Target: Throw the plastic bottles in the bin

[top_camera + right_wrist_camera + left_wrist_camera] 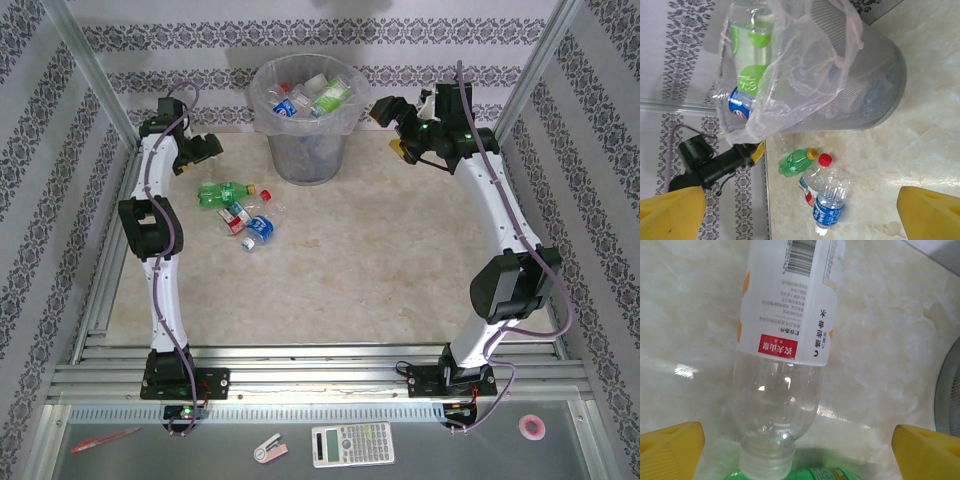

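We are judging the clear bottle [776,395] to be empty: very light, thin-walled enough to dent, slick, and ready to roll on its round side. We are favouring a hold across the labelled middle of the body, fingers square to its length, rather than at the narrow cap. It is lying flat on the table [380,270] toward the far left corner, between the yellow fingers [670,450] of the left gripper [205,150], whose jaws are standing wide apart and touching nothing. Its long axis is running straight away from those fingers, with the cap nearest them, just beside the green bottle [810,474], and the base pointing the other way. Just beside the green one, other bottles [250,222] are lying. The bin [305,150] is standing at the middle of the far edge, holding several bottles. The right gripper [392,128] is hovering beside it, jaws spread and empty.
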{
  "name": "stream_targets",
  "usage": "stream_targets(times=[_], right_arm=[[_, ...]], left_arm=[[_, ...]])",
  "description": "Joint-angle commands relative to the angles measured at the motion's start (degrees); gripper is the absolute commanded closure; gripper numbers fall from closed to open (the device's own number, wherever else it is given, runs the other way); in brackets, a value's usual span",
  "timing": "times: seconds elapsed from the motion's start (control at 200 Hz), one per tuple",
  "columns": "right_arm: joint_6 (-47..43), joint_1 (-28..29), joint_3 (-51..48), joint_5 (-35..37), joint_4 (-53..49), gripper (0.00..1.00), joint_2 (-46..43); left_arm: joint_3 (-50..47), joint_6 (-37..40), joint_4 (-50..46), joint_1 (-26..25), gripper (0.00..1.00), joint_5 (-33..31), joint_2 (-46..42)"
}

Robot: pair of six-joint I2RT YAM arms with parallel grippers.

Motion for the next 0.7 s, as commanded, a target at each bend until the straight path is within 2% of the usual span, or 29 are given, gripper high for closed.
stream_targets(times=[0.0,0.085,0.35,0.48,0.694], right_arm=[[-1.4,0.9,0.2,-1.4,-0.3,0.02,-1.1],[-1.5,1.3,-0.1,-1.2,-0.5,0.02,-1.1],[0.4,1.7,-4.1,-0.9,1.5,0.02,-2.2],[1.8,1.8,-6.1,-0.3,3.7,0.02,-3.1],[1.8,1.8,-6.3,0.2,3.9,0.02,-3.2]], left_arm=[[2.5,-0.5,3.7,0.6,0.05,1.3,2.3],[4.2,-1.8,3.6,0.7,0.06,0.2,4.5],[9.7,-4.7,6.3,0.8,0.07,2.1,10.3],[9.8,-6.8,9.2,1.0,0.12,4.0,11.4],[10.2,-7.9,8.4,1.2,0.17,6.6,13.4]])
